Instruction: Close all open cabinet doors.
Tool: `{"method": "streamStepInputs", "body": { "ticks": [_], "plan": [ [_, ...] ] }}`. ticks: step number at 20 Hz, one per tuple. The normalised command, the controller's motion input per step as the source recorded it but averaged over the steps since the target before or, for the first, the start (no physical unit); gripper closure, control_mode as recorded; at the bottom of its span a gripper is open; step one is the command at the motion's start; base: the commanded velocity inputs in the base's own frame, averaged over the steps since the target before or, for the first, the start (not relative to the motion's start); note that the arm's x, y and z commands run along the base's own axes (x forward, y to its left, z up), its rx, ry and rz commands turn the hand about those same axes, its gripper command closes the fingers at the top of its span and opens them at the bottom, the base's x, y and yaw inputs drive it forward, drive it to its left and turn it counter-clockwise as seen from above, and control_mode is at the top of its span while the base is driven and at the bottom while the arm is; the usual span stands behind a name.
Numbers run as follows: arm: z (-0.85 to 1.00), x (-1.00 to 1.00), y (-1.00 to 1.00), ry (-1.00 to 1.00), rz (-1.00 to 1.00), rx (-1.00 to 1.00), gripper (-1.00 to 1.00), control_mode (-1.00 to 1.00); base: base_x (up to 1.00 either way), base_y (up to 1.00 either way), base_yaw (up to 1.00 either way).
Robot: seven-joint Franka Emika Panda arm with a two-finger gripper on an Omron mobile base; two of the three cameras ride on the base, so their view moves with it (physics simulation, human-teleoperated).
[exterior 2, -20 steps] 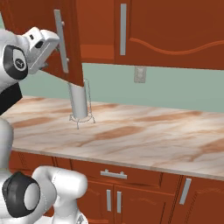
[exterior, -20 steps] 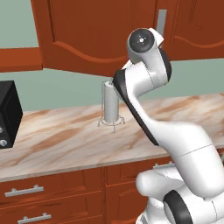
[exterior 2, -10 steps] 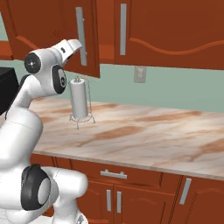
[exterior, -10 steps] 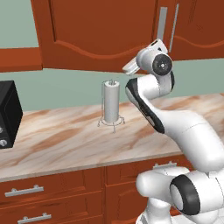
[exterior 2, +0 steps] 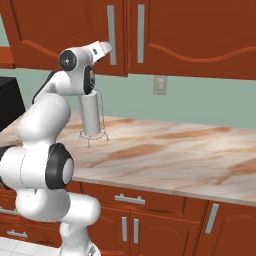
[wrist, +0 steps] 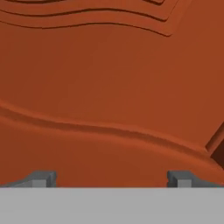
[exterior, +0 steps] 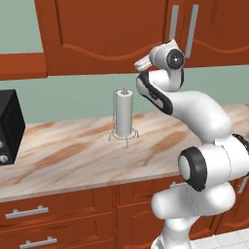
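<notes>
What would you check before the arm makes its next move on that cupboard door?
1. Left door flush with right door: not yet, it looks slightly ajar.
2. Gripper open, holding nothing: ok.
3. Gripper off the door face: cannot tell, it sits very close.
4. Handle free of the hand: ok.
5. Towel holder apart from the arm: ok.
6. Other doors out of view: cannot tell.

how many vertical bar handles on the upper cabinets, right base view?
2. Left handle sits on the left upper door, just above the robot's hand; right handle sits on the neighbouring right door, beside the seam. More may lie beyond the frame.
</notes>
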Motion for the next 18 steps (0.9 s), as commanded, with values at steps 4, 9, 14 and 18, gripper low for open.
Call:
{"method": "streamStepInputs", "body": {
  "ticks": [4,9,14,18],
  "plan": [
    [0.00,1.00,-0.26,0.14,0.00,0.12,-1.00,-1.00,0.00,0.00,0.00],
    [0.00,1.00,-0.30,0.12,0.00,0.11,-1.00,-1.00,0.00,0.00,0.00],
    [0.00,0.87,-0.27,0.12,0.02,0.08,-1.00,-1.00,0.00,0.00,0.00],
    [-0.01,0.40,-0.03,0.10,0.01,0.02,-1.00,-1.00,0.00,0.00,0.00]
  ]
}}
